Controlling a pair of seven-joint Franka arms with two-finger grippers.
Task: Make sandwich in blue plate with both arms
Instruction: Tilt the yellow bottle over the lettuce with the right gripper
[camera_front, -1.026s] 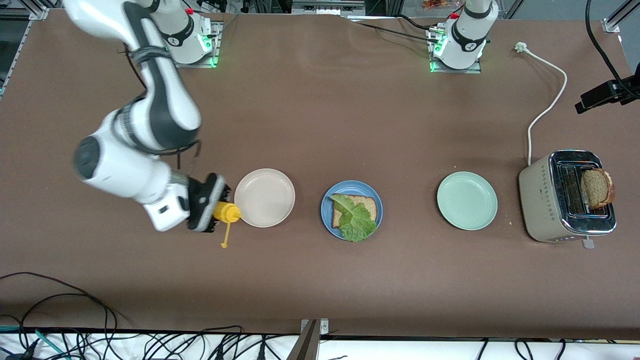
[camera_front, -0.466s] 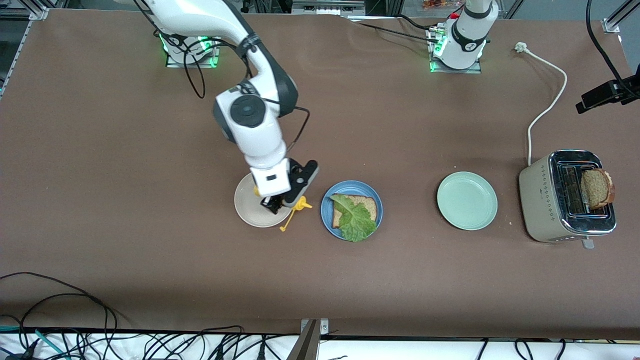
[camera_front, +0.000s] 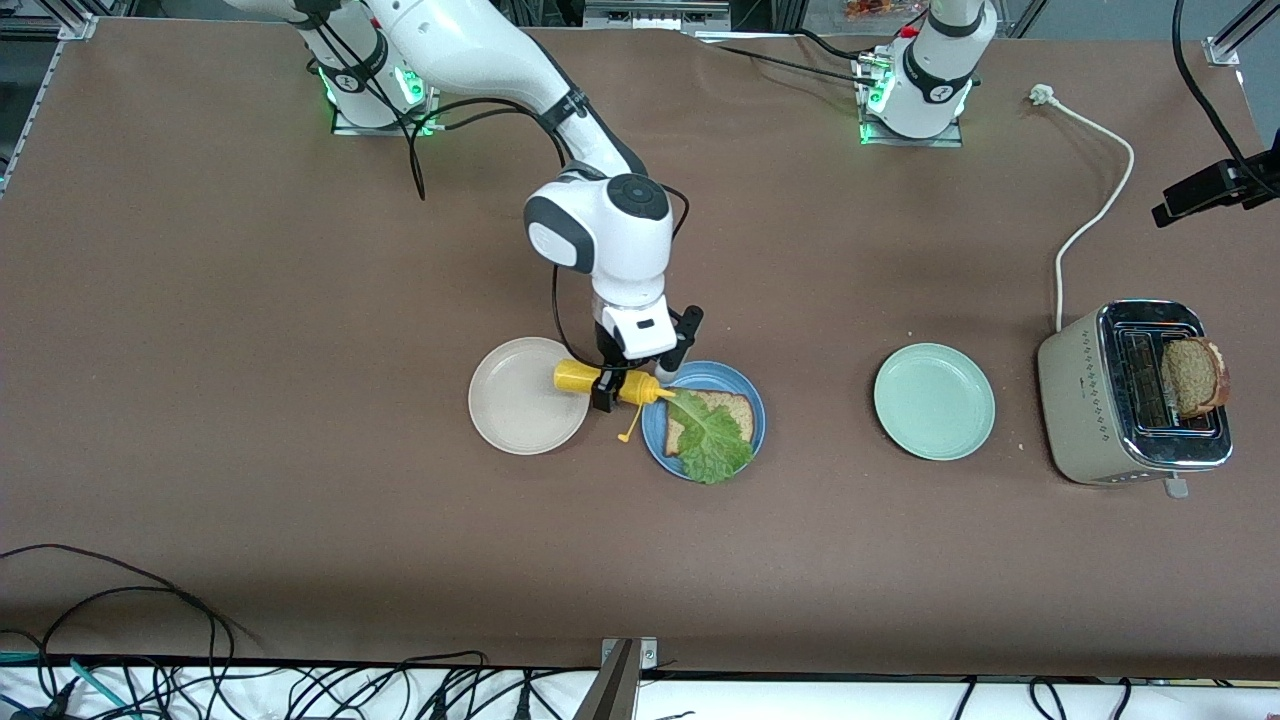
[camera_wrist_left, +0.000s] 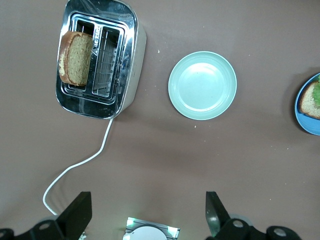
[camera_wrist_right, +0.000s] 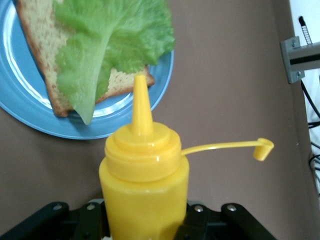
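The blue plate (camera_front: 700, 372) holds one brown bread slice (camera_front: 737, 407) with a green lettuce leaf (camera_front: 712, 442) on top. My right gripper (camera_front: 607, 386) is shut on a yellow squeeze bottle (camera_front: 578, 377), held on its side over the gap between the cream plate and the blue plate. In the right wrist view the bottle (camera_wrist_right: 144, 170) points its nozzle at the lettuce (camera_wrist_right: 105, 45) over the plate's rim (camera_wrist_right: 30, 107), and its open cap (camera_wrist_right: 263, 148) dangles on a strap. A second slice (camera_front: 1193, 376) stands in the toaster. My left gripper (camera_wrist_left: 147, 212) waits open, high over the table.
A cream-white plate (camera_front: 520, 405) lies beside the blue plate toward the right arm's end. A pale green plate (camera_front: 934, 401) and a silver toaster (camera_front: 1085, 400) sit toward the left arm's end, the toaster's white cord (camera_front: 1095, 215) running toward the bases.
My right arm has swung the yellow bottle from the right arm's end, across the cream plate, to the blue plate's edge and turned its nozzle toward the lettuce. The left arm has not moved.
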